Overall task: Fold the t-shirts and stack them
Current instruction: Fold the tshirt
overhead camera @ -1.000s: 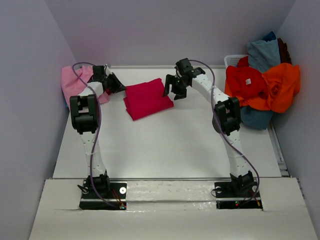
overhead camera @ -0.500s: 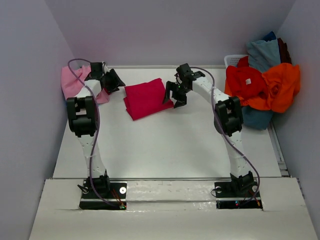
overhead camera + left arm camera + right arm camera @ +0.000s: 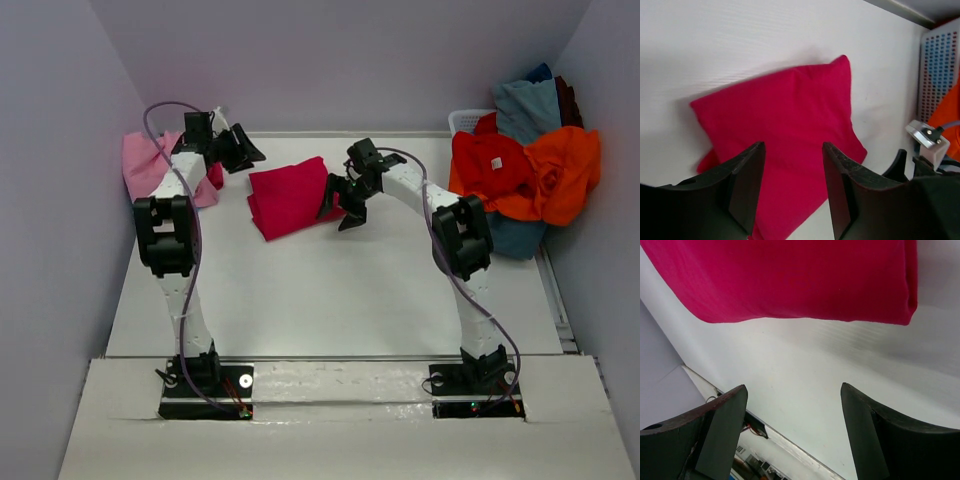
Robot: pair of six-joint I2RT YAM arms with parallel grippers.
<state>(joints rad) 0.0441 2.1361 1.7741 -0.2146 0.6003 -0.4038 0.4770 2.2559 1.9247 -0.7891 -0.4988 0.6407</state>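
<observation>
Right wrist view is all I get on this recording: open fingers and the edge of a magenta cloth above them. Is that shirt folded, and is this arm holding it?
Observer: The crimson t-shirt lies folded into a rectangle on the table. The right gripper hangs open at its right edge, gripping nothing.
Operator: And the left arm?
Observer: The left gripper is open too, near the shirt's far left corner, with nothing between its fingers.
Operator: Any shirts left to fold?
Observer: A heap of unfolded shirts, orange and red on top, overflows the basket at the far right.
</observation>
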